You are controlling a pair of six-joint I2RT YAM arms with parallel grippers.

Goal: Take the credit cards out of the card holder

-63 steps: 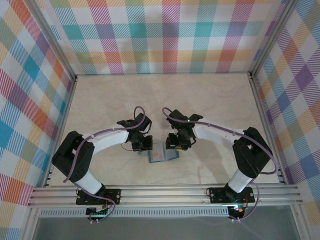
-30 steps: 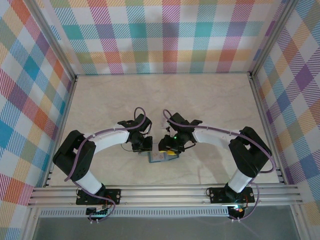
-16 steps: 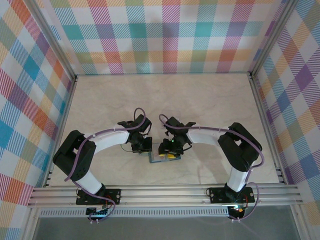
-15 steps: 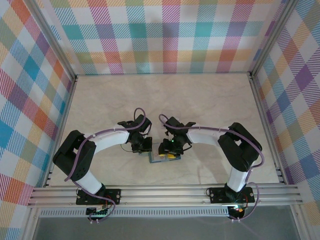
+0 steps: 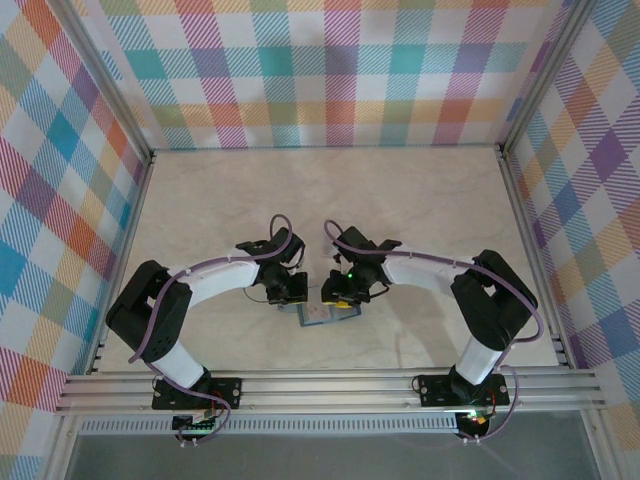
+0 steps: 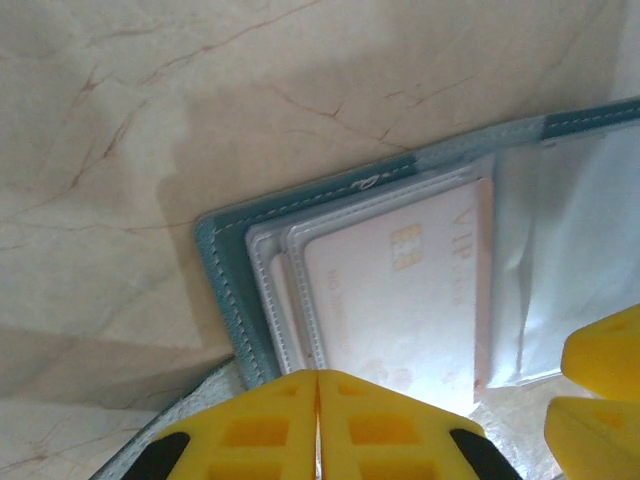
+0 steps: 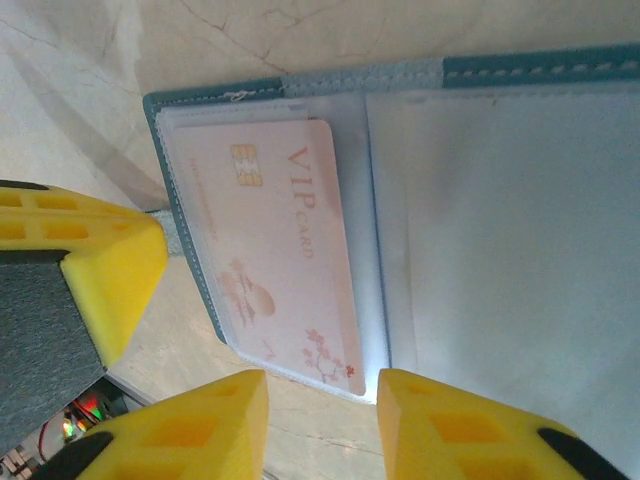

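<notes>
Centrally on the table [image 5: 400, 200], just ahead of the arm bases, the card holder [image 5: 318, 314] lies opened flat, inner sleeves upward. The opening step is judged complete; extraction has begun. One pinkish credit card [image 7: 285, 250] marked "VIP" sits fully inside the clear left-hand sleeve, and another card lies loose on the table. In the left wrist view a paler edge shows behind the sleeved card [image 6: 400, 290]; whether it is a second card or a sleeve cannot be told. The left gripper [image 6: 318, 375] has its fingers pressed together with no gap, poised over the holder's [image 6: 225, 290] outer edge, apparently to steady it. The right gripper [image 7: 322, 385] shows a moderate gap between its fingers, bracketing the card's near corner without clamping it. Remaining work, by this reading: pinch the card, slide it out, then repeat for any others.
</notes>
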